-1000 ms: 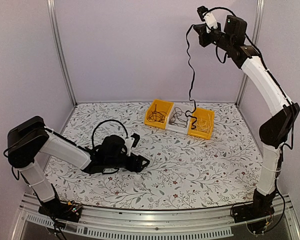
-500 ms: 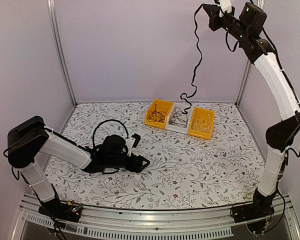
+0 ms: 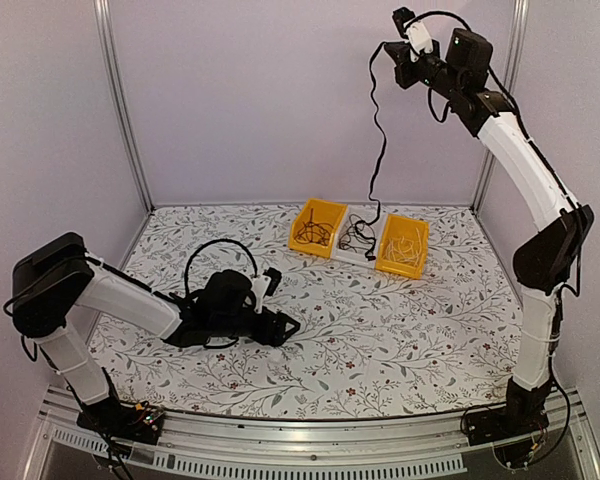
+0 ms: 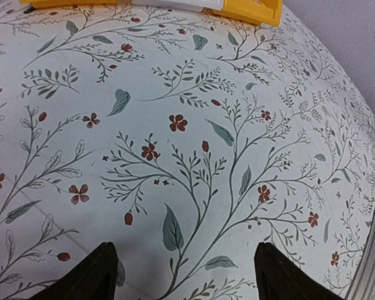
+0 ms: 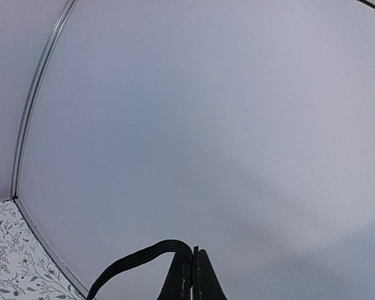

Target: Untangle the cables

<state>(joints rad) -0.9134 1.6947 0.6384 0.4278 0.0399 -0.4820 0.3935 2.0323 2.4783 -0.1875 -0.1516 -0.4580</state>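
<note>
Left pincer: the left pincer (image 3: 285, 325) lies low on the flowered table (image 3: 400, 330). Its fingers (image 4: 100, 275) are wide apart and hold nothing. It is in the same place as one second ago.
Bins: far beyond the left pincer, and well below the right one, a yellow bin (image 3: 302, 222), a white tray (image 3: 352, 256) and a second yellow bin (image 3: 417, 240) stand side by side.
Cables at rest: a black knot (image 3: 315, 236) sits in the first yellow bin and thin dark wires (image 3: 354, 237) lie in the white tray. The second yellow bin holds pale strands (image 3: 402, 247).
Hanging cable: one black strand (image 3: 378, 140) hangs from the right pincer straight down to the white tray.
Right pincer: the right pincer (image 3: 390, 50) is high up, near the back wall, and is closed on this strand. In the wrist view its fingers (image 5: 186, 278) press together and the flat black strand (image 5: 134, 260) comes out to the left.
Change: half a second ago this pincer was higher, and the lower end of the strand seemed to hang just above the tray. Now the pincer is lower and the end curls back among the wires there.
Meaning: I judge that the strand is almost free, but coming down can let it catch again. It needs to be carried aside, away from the tray.
</note>
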